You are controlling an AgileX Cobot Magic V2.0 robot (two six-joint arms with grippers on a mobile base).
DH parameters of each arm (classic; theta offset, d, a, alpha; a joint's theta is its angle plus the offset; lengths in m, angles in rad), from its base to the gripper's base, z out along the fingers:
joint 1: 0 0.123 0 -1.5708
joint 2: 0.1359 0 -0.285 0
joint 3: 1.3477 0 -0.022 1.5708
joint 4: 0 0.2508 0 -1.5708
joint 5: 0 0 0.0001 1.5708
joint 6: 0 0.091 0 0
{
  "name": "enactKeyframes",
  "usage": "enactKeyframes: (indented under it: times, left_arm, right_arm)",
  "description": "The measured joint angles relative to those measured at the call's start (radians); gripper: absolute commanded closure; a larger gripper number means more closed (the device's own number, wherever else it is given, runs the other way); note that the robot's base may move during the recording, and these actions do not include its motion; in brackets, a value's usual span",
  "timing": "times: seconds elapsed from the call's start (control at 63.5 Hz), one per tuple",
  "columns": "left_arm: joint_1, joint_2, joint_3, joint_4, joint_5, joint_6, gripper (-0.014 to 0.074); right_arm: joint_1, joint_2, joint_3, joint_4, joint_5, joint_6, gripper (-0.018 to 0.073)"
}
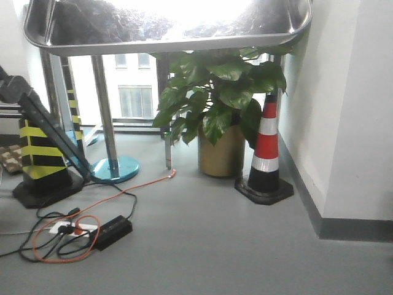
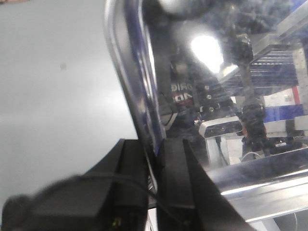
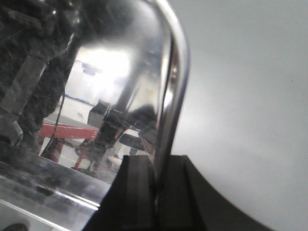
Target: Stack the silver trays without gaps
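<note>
A silver tray (image 1: 166,27) hangs in the air across the top of the front view, its shiny underside facing me. In the left wrist view my left gripper (image 2: 155,150) is shut on the tray's rolled rim (image 2: 126,72), one black finger on each side of the edge. On the opposite side, my right gripper (image 3: 155,163) is shut on the rim (image 3: 177,82) of the same tray. The tray's mirror surface (image 3: 101,86) reflects the robot and the room. Neither gripper shows in the front view. I see only this one tray.
On the grey floor stand a potted plant (image 1: 218,117), a red-and-white traffic cone (image 1: 265,153), a yellow-and-black striped post (image 1: 40,157) and a blue-based pole (image 1: 110,163). An orange cable and a power strip (image 1: 80,230) lie at left. A white wall (image 1: 344,104) runs at right.
</note>
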Motion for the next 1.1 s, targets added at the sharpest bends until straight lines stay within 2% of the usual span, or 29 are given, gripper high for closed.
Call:
enactKeyframes:
  times: [1.102]
  left_arm:
    - [0.000,0.002,0.000,0.003,0.000,0.000,0.0645]
  right_arm:
    - [0.000,0.000,0.000,0.000,0.000,0.000,0.0538]
